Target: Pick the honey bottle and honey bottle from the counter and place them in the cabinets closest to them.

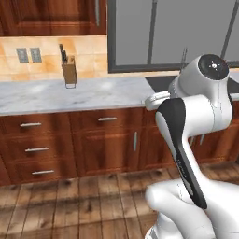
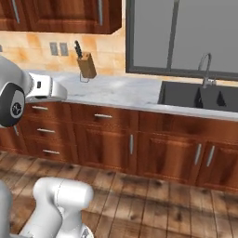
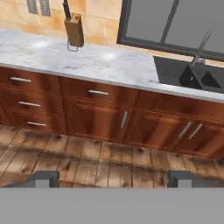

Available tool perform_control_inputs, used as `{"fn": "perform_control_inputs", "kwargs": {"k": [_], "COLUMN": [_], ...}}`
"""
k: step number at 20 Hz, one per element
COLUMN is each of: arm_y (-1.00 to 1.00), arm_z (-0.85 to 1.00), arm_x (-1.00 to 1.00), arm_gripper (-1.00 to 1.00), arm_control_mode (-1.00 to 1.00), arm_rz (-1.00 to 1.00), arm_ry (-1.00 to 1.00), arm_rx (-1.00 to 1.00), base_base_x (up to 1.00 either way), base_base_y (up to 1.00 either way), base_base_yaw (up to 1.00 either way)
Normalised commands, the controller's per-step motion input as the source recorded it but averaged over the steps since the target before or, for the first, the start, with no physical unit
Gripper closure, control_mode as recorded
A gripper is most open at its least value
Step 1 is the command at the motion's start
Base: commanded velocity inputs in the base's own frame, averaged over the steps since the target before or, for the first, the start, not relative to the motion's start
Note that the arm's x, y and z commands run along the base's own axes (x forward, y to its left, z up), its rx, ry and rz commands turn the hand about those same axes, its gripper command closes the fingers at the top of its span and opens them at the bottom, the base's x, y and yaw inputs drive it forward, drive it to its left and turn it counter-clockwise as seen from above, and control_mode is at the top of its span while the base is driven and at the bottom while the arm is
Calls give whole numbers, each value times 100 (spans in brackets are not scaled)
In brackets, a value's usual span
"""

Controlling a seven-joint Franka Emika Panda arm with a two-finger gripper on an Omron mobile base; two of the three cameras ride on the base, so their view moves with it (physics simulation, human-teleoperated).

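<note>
Hand view shows the two dark grey fingers (image 3: 43, 178) spread wide apart with nothing between them, hanging over the brown plank floor (image 3: 87, 162). Beyond stand reddish-brown base cabinets with silver handles (image 3: 98, 114), then the grey-white marble counter (image 3: 92, 61) carrying a wooden knife block (image 3: 74, 29) and a dark sink (image 3: 188, 75). In the base views, reddish-brown wall cabinets (image 2: 60, 14) hang above; I cannot see either honey bottle.

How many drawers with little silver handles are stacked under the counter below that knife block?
3 in the stack: top drawer, middle drawer, bottom drawer, one under another, below and left of the knife block. One more drawer sits alone to their right. Others may lie beyond the frame.
</note>
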Motion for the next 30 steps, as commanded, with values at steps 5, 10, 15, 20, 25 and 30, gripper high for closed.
{"fn": "perform_control_inputs", "kwargs": {"k": [5,10,15,20,25,30], "arm_y": [0,0,0,0,0,0], "arm_z": [0,0,0,0,0,0], "arm_x": [0,0,0,0,0,0], "arm_gripper": [-100,-100,-100,-100,-100,-100], "arm_control_mode": [100,100,100,100,100,100], "arm_rz": [0,0,0,0,0,0], "arm_ry": [0,0,0,0,0,0], "arm_rx": [0,0,0,0,0,0], "base_base_x": [-8,-6,6,21,38,75], "base_base_y": [100,100,100,100,100,100], "base_base_yaw": [2,3,0,0,0,0]}}
